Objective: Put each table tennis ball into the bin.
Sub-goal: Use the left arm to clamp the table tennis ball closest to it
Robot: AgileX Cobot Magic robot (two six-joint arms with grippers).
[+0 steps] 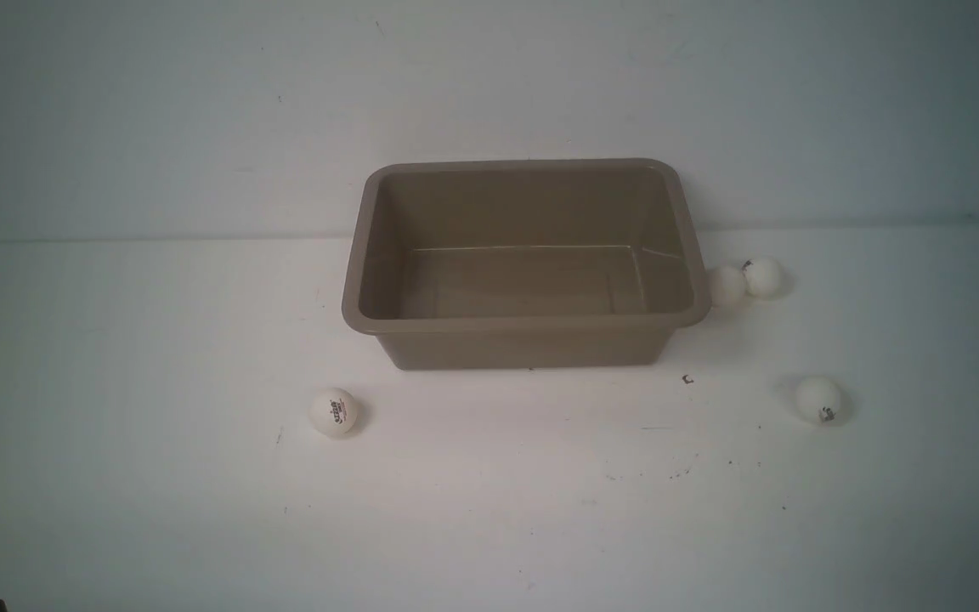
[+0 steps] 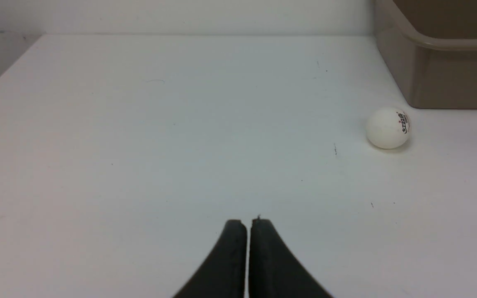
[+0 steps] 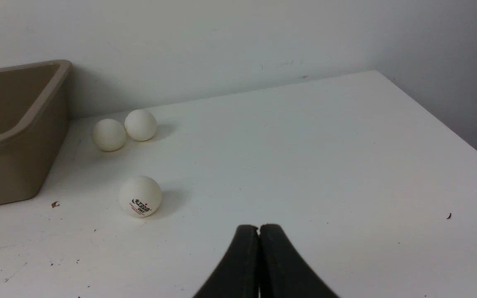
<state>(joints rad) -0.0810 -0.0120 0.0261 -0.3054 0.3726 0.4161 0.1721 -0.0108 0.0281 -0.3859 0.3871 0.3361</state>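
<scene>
Front view: the bin (image 1: 523, 324) stands open and empty on the table (image 1: 116, 510), and all four balls lie outside it. The left ball (image 1: 333, 411) lies off the bin's near left corner. The inner ball (image 1: 726, 286) and the outer ball (image 1: 763, 277) rest together just beside the bin's right wall, and the front-right ball (image 1: 818, 399) lies apart from the bin's near right corner. Only the tip of the left gripper can be made out here, at the bottom left corner. Left wrist view: the left gripper (image 2: 249, 225) has its jaws pressed together, holds nothing, and sits over bare table well short of the left ball (image 2: 387, 128), which lies near the bin's (image 2: 441, 82) corner. The task has probably not started. Spread the jaws fully before descending, centre the ball between the fingers, and close gently, because a light, smooth ball is likely to roll or squirt out. Release low over the middle of the bin to limit bouncing. Right wrist view: the right gripper (image 3: 259, 229) is likewise pressed together and empty. The front-right ball (image 3: 140, 195) is its nearest target; the inner ball (image 3: 109, 135) and outer ball (image 3: 140, 124) appear to touch each other near the bin (image 3: 15, 165). Take the isolated ball first. For the pair, straddle the outer ball so that a finger does not knock its neighbour away.
</scene>
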